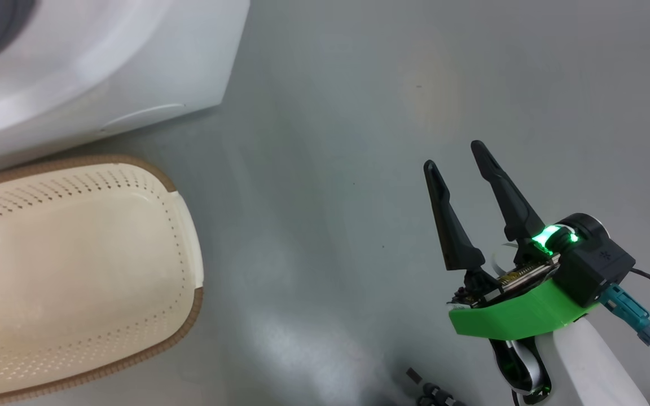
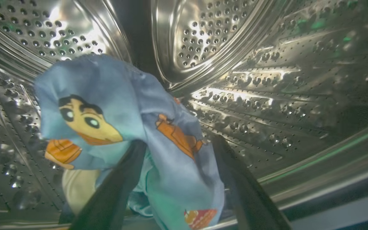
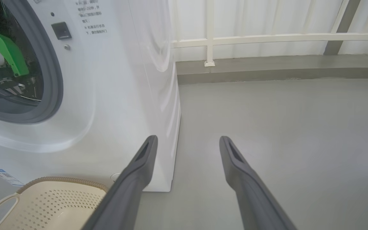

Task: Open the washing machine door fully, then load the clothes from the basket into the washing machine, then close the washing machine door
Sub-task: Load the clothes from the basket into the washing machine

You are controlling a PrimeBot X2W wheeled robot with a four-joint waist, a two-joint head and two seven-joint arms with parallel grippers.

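Inside the steel drum [image 2: 267, 95] of the washing machine [image 3: 117, 95], my left gripper [image 2: 179, 140] has its fingers spread wide. The light blue clothes [image 2: 123, 105] with cartoon figures drape over and between them, with cream lining low on the left. The left arm's green bracket [image 3: 5, 51] sits inside the grey gasket [image 3: 54, 80]. My right gripper [image 1: 453, 154] hovers open and empty over the floor, right of the basket [image 1: 189, 282]. The basket stands in front of the washer with no clothes visible in it. The washing machine door is out of view.
Grey floor [image 1: 325, 169] stretches between the basket and my right gripper and off to the right of the washer. A white railing [image 3: 267, 38] and a low kerb run along the back. Cables trail from my right wrist [image 1: 646, 316].
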